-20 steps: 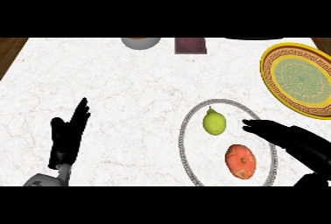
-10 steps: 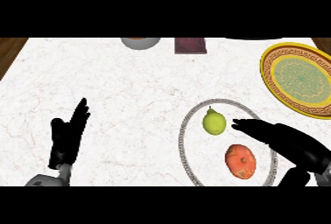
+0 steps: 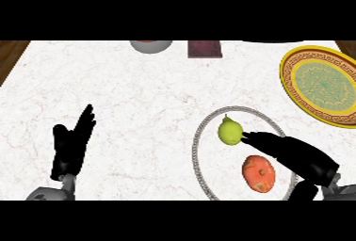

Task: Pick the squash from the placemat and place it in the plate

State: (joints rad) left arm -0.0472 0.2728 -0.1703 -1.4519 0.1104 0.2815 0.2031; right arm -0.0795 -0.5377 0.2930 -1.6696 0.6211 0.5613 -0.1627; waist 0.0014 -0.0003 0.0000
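Head view, looking steeply down on the white marbled bench, and here is the placemat, a round white mat with a grey patterned rim, sitting right of centre. On it lie two things: a pear, yellow-green with a little stem pointing up the view, and below it the orange-red squash, the two apart from each other. The right hand comes in from the lower right corner and reaches across the mat, its fingers stretched out fairly straight, the tips right at the pear's right side, touching or just beside it, I cannot tell which. Nothing is curled round the squash; it sits on the mat, unheld. The plate, yellow with an ornate brown rim and a green patterned centre, lies at the upper right, well apart from the mat, partly cut by the view's edge. Over on the left, the left hand rests open near the lower edge, fingers straight and pointing up the view, holding nothing. At the far edge of the bench sit a grey bowl and a dark reddish square object, just beside one another.
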